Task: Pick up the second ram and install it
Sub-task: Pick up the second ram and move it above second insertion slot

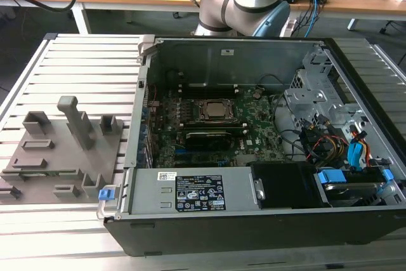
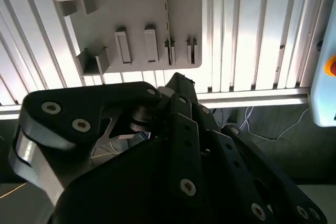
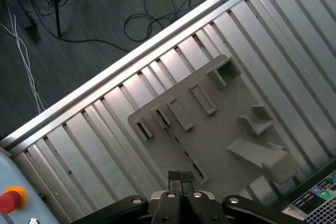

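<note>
Slatted metal tabletop (image 1: 76, 61) carries an open computer case (image 1: 222, 220) with its motherboard (image 1: 254, 122) exposed, and beside it sits a grey holder tray (image 1: 63, 157). In the first wrist view the gripper (image 3: 181, 178) hangs above that tray, its fingertips pressed together with nothing between them. What looks like the second ram (image 3: 177, 141) stands on edge in a slot of the tray. It shows as a thin dark strip running from just beneath the fingertips out across the tray, and nothing touches it. The step in hand appears to be the approach for the pick-up. By my judgement, a grasp calls for the fingers to part, straddle the strip's thin faces and come down squarely.
</note>
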You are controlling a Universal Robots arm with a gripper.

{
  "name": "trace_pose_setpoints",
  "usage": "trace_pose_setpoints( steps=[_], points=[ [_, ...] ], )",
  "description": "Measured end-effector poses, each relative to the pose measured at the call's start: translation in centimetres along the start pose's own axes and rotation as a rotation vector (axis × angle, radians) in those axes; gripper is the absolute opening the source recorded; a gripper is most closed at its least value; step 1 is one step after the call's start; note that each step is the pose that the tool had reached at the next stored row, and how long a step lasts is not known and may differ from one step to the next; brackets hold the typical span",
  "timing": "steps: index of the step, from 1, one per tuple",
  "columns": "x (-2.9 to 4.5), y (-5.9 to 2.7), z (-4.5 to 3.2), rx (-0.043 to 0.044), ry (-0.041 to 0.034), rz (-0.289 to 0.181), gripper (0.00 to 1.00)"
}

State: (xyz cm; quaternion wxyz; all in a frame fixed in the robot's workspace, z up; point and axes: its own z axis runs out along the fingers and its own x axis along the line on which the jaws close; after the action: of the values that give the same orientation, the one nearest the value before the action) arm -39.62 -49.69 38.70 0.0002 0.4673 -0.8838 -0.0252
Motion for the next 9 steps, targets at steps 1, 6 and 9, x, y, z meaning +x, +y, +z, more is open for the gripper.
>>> trace_pose_setpoints(
  steps=[1, 6, 9],
  points=[
    [0.0, 0.0, 0.0, -0.0002, 0.0004, -0.009, 0.11],
    [0.0, 0.0, 0.0, -0.0023, 0.0045, -0.101, 0.11],
    [0.0, 0.0, 0.0, -0.0032, 0.0061, -0.138, 0.11]
  ],
)
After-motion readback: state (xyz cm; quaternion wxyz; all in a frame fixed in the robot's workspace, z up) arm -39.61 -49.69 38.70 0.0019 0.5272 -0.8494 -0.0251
